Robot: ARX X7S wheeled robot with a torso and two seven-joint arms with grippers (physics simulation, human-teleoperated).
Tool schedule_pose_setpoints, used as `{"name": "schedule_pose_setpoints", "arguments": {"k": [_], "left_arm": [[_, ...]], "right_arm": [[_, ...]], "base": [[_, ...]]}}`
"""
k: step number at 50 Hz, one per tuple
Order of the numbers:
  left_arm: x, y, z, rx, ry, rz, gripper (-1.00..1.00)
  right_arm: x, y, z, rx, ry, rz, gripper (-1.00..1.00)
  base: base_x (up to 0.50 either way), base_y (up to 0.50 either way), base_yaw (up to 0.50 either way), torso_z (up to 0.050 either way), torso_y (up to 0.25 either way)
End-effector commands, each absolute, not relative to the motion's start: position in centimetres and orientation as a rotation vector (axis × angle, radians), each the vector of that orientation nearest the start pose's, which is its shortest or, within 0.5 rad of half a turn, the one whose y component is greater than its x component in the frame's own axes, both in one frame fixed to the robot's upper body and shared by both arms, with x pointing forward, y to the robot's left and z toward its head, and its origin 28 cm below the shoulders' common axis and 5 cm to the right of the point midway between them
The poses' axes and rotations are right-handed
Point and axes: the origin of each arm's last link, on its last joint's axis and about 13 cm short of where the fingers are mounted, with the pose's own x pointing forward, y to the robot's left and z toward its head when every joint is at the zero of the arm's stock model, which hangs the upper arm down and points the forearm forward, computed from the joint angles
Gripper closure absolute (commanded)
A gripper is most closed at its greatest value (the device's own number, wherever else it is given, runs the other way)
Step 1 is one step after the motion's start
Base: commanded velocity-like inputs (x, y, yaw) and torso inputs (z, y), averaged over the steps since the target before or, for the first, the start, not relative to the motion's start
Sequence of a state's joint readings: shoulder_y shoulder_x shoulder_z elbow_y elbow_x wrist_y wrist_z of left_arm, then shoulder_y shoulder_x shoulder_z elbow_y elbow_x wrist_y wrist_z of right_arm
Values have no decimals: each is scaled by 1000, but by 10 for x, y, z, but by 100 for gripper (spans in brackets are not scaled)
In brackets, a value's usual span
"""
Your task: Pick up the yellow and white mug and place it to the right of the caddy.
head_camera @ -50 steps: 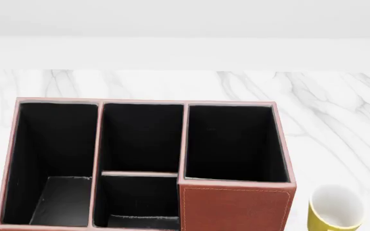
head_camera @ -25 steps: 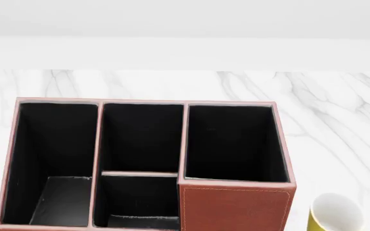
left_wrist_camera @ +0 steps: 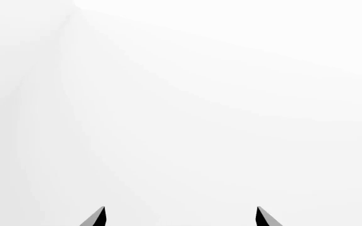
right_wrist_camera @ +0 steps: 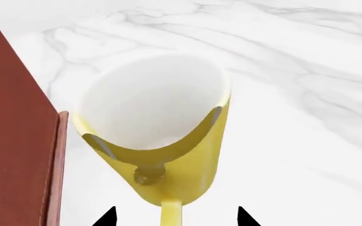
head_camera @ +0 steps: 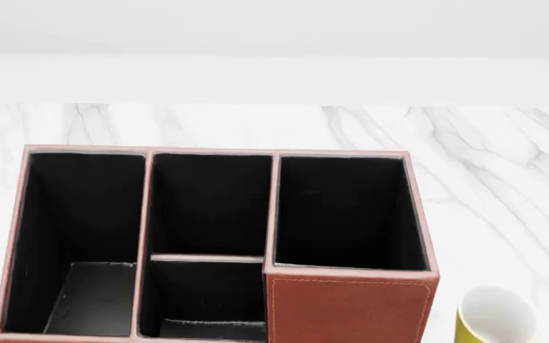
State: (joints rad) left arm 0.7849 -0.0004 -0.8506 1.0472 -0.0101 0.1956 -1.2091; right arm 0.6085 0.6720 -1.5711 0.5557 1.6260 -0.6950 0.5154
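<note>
The yellow and white mug (head_camera: pixel 496 314) stands on the marble top just right of the caddy's near right corner, cut by the head view's lower edge. The caddy (head_camera: pixel 346 311) is reddish-brown with black-lined compartments. In the right wrist view the mug (right_wrist_camera: pixel 162 117) fills the middle, white inside, next to the caddy's brown wall (right_wrist_camera: pixel 11 141). My right gripper (right_wrist_camera: pixel 176 217) is open, its two black fingertips apart on either side of the mug's yellow handle (right_wrist_camera: pixel 170 214). My left gripper (left_wrist_camera: pixel 179 216) is open and empty over plain white. Neither gripper shows in the head view.
The white marble tabletop (head_camera: pixel 485 164) extends behind and to the right of the caddy. A white wall runs along the back.
The mug has shifted lower and slightly left in the head view, mostly in the first half second. The caddy has not moved.
</note>
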Motion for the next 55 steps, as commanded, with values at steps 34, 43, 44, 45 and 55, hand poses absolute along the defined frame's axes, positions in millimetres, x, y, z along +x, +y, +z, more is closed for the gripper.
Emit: {"name": "schedule_pose_setpoints", "arguments": {"k": [34, 43, 44, 45, 55], "left_arm": [[18, 302, 181, 379, -853, 1585, -100], [18, 303, 182, 375, -853, 1587, -100], [18, 303, 182, 375, -853, 1587, -100], [18, 303, 182, 376, -854, 1587, -100], [18, 302, 181, 373, -853, 1585, -100]], "right_arm": [[193, -181, 70, 218, 40, -270, -100], [178, -183, 94, 236, -49, -281, -100], [177, -183, 95, 240, -56, -283, -100], [175, -183, 97, 242, -64, -285, -100], [160, -184, 119, 253, -147, -291, -100]], "base": [[0, 0, 0, 0, 0], [0, 0, 0, 0, 0], [0, 0, 0, 0, 0], [0, 0, 0, 0, 0], [0, 0, 0, 0, 0]]}}
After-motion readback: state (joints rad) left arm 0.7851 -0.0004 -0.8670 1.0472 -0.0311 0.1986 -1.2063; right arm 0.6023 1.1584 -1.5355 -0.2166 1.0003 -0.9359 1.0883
